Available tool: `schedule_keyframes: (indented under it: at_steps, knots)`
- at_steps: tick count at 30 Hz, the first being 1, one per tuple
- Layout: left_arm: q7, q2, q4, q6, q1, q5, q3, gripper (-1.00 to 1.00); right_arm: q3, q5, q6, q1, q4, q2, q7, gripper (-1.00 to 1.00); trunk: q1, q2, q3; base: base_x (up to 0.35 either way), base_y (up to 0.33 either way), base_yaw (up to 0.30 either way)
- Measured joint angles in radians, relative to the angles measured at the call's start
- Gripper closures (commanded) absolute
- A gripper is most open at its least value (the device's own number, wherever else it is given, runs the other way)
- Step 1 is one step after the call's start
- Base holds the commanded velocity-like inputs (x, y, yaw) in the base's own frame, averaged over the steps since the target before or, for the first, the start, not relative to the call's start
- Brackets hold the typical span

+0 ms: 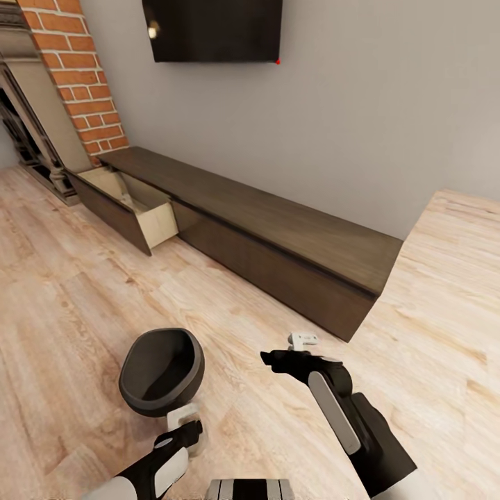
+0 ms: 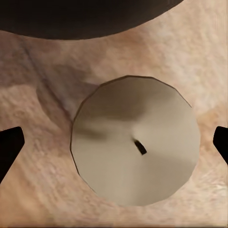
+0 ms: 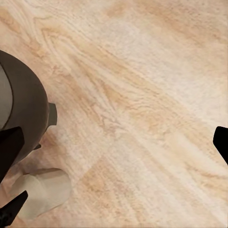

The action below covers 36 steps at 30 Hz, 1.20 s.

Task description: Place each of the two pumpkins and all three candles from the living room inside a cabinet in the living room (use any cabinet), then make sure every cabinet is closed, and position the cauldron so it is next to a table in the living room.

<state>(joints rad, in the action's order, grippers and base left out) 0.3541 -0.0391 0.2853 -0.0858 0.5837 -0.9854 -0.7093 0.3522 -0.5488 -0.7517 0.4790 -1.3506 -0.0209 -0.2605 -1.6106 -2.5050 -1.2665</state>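
The candle (image 2: 135,141) stands upright on the wooden floor (image 1: 83,292), just beside the cauldron (image 1: 161,371), on the side of the cauldron that faces our robot. In the left wrist view we look straight down on its pale flat top, with the small dark wick near the middle, so its axis is vertical and runs along the line of the left gripper (image 2: 114,142). The two dark fingertips (image 2: 9,147) show far apart at both sides of the candle, with bare floor between each of them and the candle: this gripper is open and directly above the candle, not touching it.

We judge that the left arm is clearly the nearer one, and that the coming move is a straight descent and then a closing around the candle.

The right gripper (image 1: 292,351) is also open and holds nothing; it hangs over bare floor, away from the cauldron on the other side.

Beyond the cauldron, the cabinet (image 1: 278,243) stands along the wall, with one drawer (image 1: 132,201) pulled out.
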Motion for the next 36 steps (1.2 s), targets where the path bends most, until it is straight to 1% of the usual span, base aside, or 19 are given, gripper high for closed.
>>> schedule_keyframes:
  at_steps: [3, 5, 7, 9, 10, 11, 13, 19, 36]
  knots:
    - [0.000, -0.001, 0.000, 0.000, 0.000, 0.000, -0.001, -1.00, 0.000, -0.002, -0.001, -0.004, -0.025, 0.010, 0.025, -1.00, -0.001, -0.001, -0.012, 0.000, 0.000, 0.000]
    - [0.000, -0.001, 0.000, -0.001, 0.000, 0.000, -0.001, -1.00, -0.002, -0.012, -0.002, -0.020, -0.056, 0.026, 0.074, -1.00, -0.002, -0.001, -0.019, 0.000, 0.000, 0.000]
    - [0.000, -0.002, 0.000, -0.001, 0.000, 0.000, -0.001, -1.00, -0.004, -0.038, -0.002, -0.038, -0.085, 0.059, 0.152, -1.00, -0.002, -0.001, -0.019, 0.000, 0.000, 0.000]
    - [0.000, -0.002, 0.000, -0.001, 0.000, 0.000, -0.001, -1.00, -0.003, -0.077, 0.001, -0.046, -0.096, 0.100, 0.226, -1.00, -0.002, -0.001, -0.019, 0.000, 0.000, 0.000]
    - [0.000, -0.002, 0.000, -0.001, 0.000, 0.000, -0.002, -1.00, -0.003, -0.086, 0.002, -0.047, -0.097, 0.109, 0.240, -1.00, -0.002, -0.001, -0.019, 0.000, 0.000, 0.000]
    - [0.000, -0.002, 0.000, -0.001, 0.000, 0.000, -0.002, -1.00, -0.003, -0.102, 0.006, -0.049, -0.098, 0.127, 0.267, -1.00, -0.002, -0.001, -0.019, 0.000, 0.000, 0.000]
    - [0.000, -0.002, 0.000, -0.001, 0.000, 0.000, -0.002, -1.00, -0.003, -0.112, 0.009, -0.050, -0.098, 0.138, 0.285, -1.00, -0.002, -0.001, -0.019, 0.000, 0.000, 0.000]
    - [0.000, -0.003, 0.000, -0.001, 0.000, 0.000, -0.002, -1.00, -0.003, -0.119, 0.011, -0.051, -0.097, 0.145, 0.295, -1.00, -0.002, -0.001, -0.019, 0.000, 0.000, 0.000]
    - [-0.005, -0.005, 0.000, 0.000, 0.000, 0.000, -0.005, -1.00, -0.003, -0.113, 0.013, -0.051, -0.095, 0.146, 0.295, -1.00, -0.002, -0.001, -0.019, 0.000, 0.000, 0.000]
